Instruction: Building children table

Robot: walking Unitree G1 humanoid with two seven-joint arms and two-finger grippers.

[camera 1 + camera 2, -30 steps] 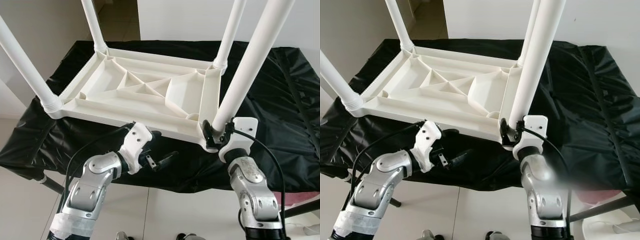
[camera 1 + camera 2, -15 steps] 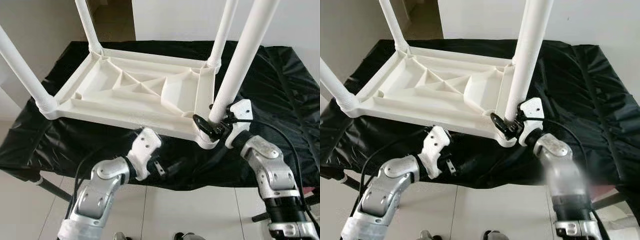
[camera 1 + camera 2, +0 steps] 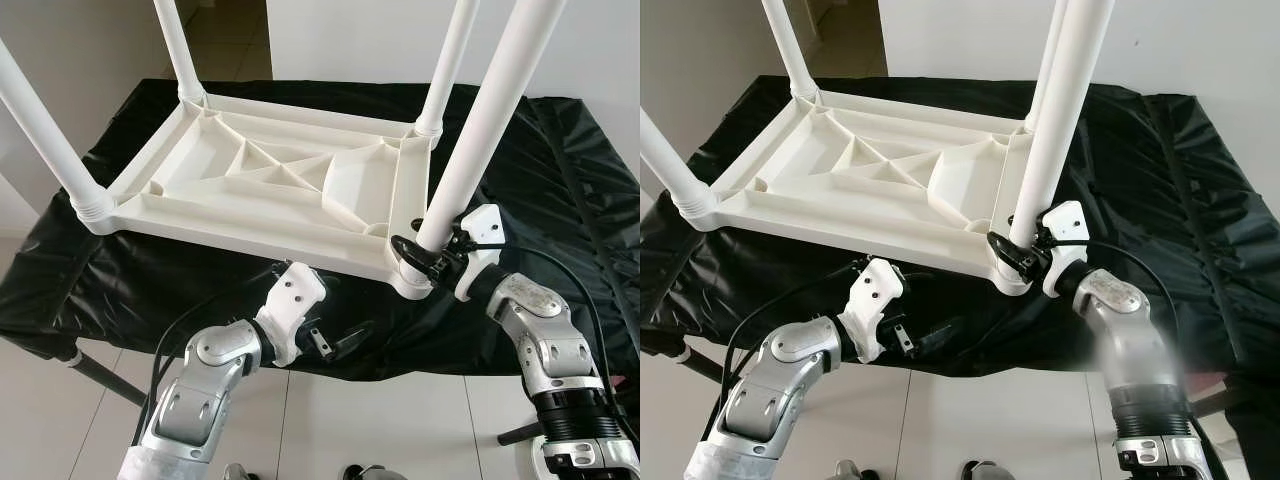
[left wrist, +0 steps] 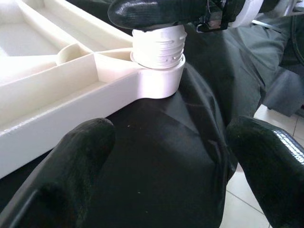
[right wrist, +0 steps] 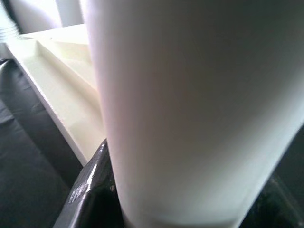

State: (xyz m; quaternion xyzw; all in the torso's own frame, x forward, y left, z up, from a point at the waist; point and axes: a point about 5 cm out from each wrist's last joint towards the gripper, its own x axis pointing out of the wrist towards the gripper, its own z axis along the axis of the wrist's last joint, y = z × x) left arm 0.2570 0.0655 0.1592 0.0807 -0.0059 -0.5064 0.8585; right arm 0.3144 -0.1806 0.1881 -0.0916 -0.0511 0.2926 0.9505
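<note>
Upturned children's table [image 3: 280, 180] lying on black-covered tabletop [image 3: 560, 180]. Right tool [image 3: 425, 262] clamped around near-right leg [image 3: 478, 130] at its threaded socket. Left tool [image 3: 335, 342] open, empty, below table edge. Risk: cross-threading if leg tilts while twisting.

Over the last second the right gripper [image 3: 415, 258] has swung round the base of the near right leg [image 3: 476, 130] — a second ago its wrist came up from straight below the corner, and now the forearm reaches in from the right, fingers clasping the leg just above its threaded socket [image 4: 158, 47]. The leg itself seems to lean a little less, though the camera has shifted too, so that is uncertain. The left gripper [image 3: 345, 340] has dropped slightly and slid toward the right, its open fingers now pointing along the black cloth [image 3: 560, 190] under the tabletop's [image 3: 270, 180] near edge.
</note>
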